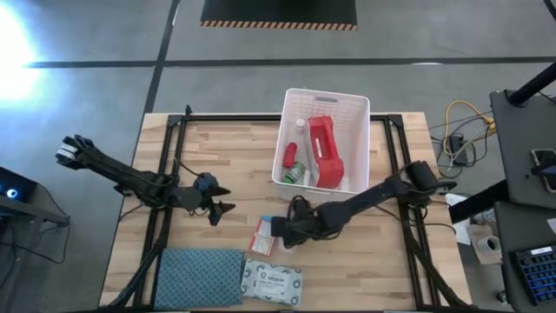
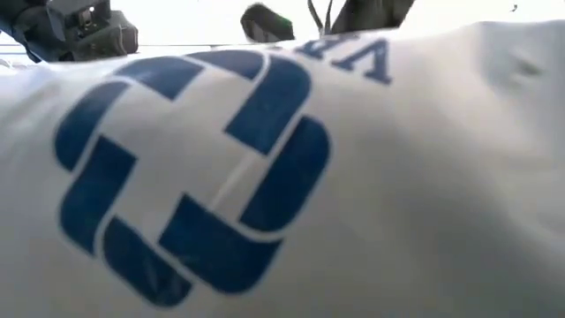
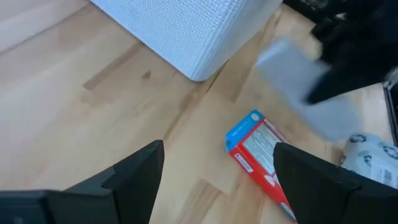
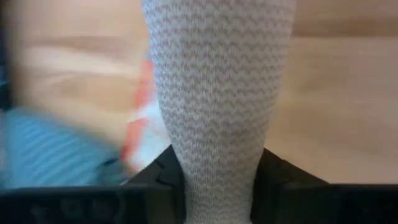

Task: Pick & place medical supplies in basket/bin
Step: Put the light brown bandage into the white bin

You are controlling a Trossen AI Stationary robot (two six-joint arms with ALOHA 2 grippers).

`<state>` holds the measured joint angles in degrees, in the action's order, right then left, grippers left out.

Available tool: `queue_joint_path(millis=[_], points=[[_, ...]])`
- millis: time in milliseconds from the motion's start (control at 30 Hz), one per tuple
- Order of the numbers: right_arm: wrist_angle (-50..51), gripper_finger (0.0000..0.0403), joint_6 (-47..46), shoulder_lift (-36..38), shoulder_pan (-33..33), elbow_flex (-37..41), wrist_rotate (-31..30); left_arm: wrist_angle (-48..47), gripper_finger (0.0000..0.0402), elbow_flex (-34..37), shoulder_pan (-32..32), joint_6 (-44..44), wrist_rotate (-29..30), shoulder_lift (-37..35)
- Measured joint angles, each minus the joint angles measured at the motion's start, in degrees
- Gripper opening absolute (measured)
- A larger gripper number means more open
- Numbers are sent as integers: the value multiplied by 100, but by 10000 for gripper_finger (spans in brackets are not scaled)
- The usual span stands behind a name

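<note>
The white slotted bin point(image 1: 358, 113) stands at the table's far middle, with a red pouch point(image 1: 326, 152) and small bottles point(image 1: 294, 165) inside. My right gripper point(image 1: 289, 229) is near the table's middle, just right of a small red-and-white box point(image 1: 264, 236), and is shut on a white woven roll point(image 4: 217, 81). My left gripper point(image 1: 222, 200) is open and empty, left of the box; its fingers point(image 3: 137, 174) show above bare wood. A white wipes packet point(image 1: 271, 280) lies at the near edge and fills the low view point(image 2: 353, 194). My right gripper pinches the white woven roll between its two fingers at the roll's near end point(image 4: 214, 168). The roll sticks out ahead of the fingers, along them. It also shows in the left wrist view point(image 3: 292, 81) in front of the dark gripper. Whether it is clear of the table I cannot tell.
A blue-grey folded cloth point(image 1: 198, 276) lies at the near left, beside the wipes packet. The small box also shows in the left wrist view point(image 3: 258, 155), near the bin's corner point(image 3: 193, 43). Bare wood lies between my left gripper and the bin.
</note>
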<state>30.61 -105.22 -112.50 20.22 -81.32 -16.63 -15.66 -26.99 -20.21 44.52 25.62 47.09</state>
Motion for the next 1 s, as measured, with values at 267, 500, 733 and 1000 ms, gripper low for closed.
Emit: queue_joint_path(millis=[267,500,733,1000], points=[[-42,104,2341,1155,63,-795,-1529,34,281,-74,2,-113,14,48],[1111,153,3432,2182,-862,-956,-3077,133,281,-126,2,-217,22,138],[1777,157,4705,2249,-2334,-869,-1188,401,281,-124,2,463,35,144],[1753,253,5472,1925,-2744,-911,-585,462,281,-126,2,1148,32,200]])
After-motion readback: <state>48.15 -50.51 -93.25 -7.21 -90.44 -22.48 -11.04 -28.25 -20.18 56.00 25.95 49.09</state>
